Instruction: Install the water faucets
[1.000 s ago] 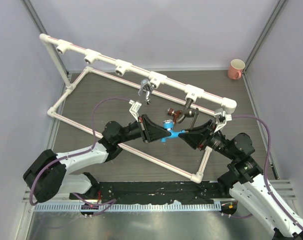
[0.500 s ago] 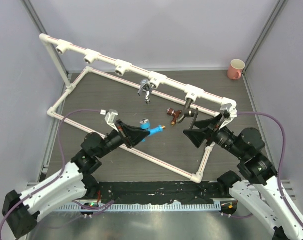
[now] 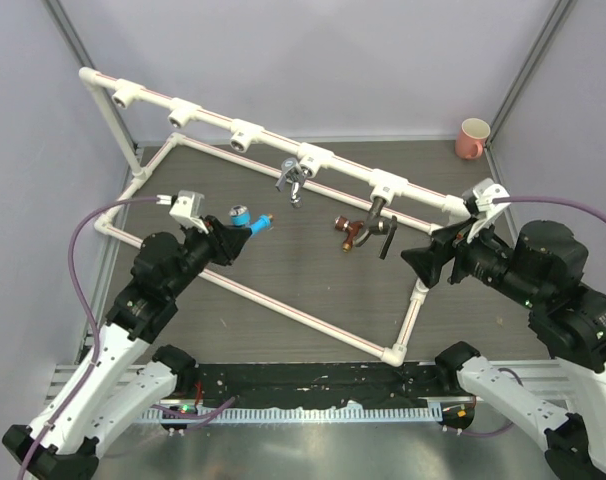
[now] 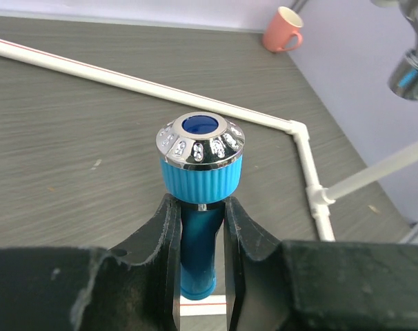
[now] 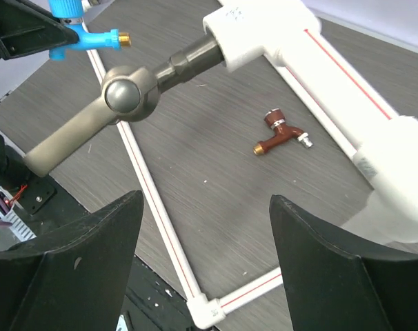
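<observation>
The table (image 3: 313, 285) is dark grey and has a wood grain. A white pipe frame (image 3: 283, 305) stands on it. Inside the base rectangle of the frame, near its far rail, a copper faucet (image 3: 345, 232) lies on its side. A pink mug (image 3: 472, 138) stands upright outside the frame, behind its far right corner.

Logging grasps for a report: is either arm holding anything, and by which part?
The left end effector grips the blue faucet by its body, just below the ribbed knob. The right end effector is open and holds nothing.
</observation>
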